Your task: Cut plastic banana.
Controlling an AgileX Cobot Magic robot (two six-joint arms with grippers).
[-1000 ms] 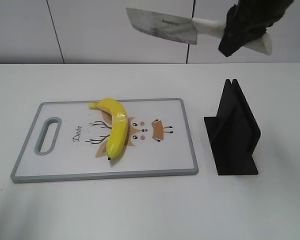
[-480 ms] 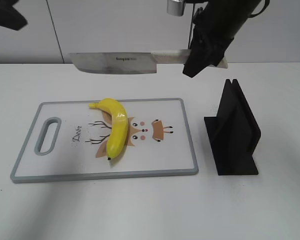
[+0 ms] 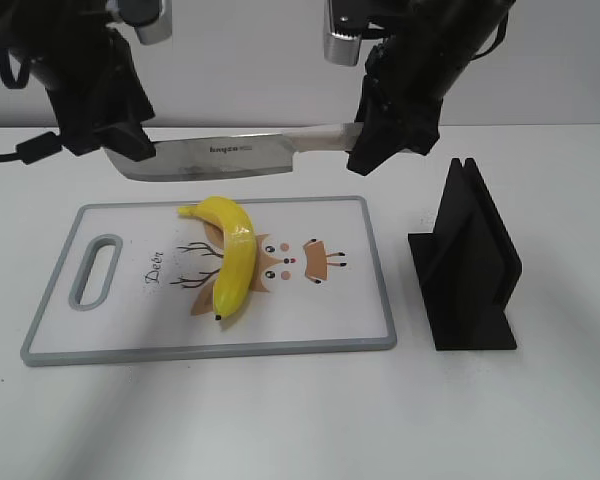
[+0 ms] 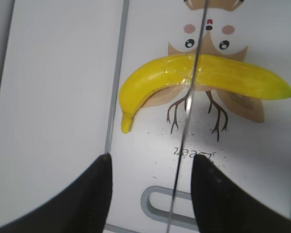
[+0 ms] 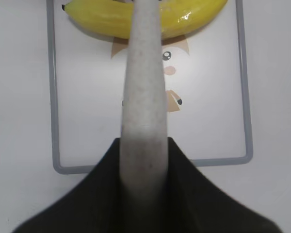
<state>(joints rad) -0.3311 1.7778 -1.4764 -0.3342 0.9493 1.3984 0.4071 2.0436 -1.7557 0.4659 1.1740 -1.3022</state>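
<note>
The plastic banana (image 3: 232, 258) lies on the cutting board (image 3: 360, 300), whole and curved, with its dark tip toward the front; it also shows in the left wrist view (image 4: 203, 80) and the right wrist view (image 5: 184, 19). My right gripper (image 3: 375, 140) is shut on the white handle (image 5: 143, 116) of a kitchen knife (image 3: 220, 157). The blade hangs level above the banana's far end, edge down. My left gripper (image 3: 120, 140) is open around the blade's tip; the blade's spine (image 4: 184, 145) runs between its fingers (image 4: 150, 162) without touching them.
A black knife stand (image 3: 467, 265) sits on the white table right of the board. The board has a grey rim, a handle slot (image 3: 97, 270) at its left end and a deer drawing. A white wall is behind.
The right arm has swung the knife from high at the right down and left to just above the banana. The left arm has come in from the upper left to the blade's tip.
</note>
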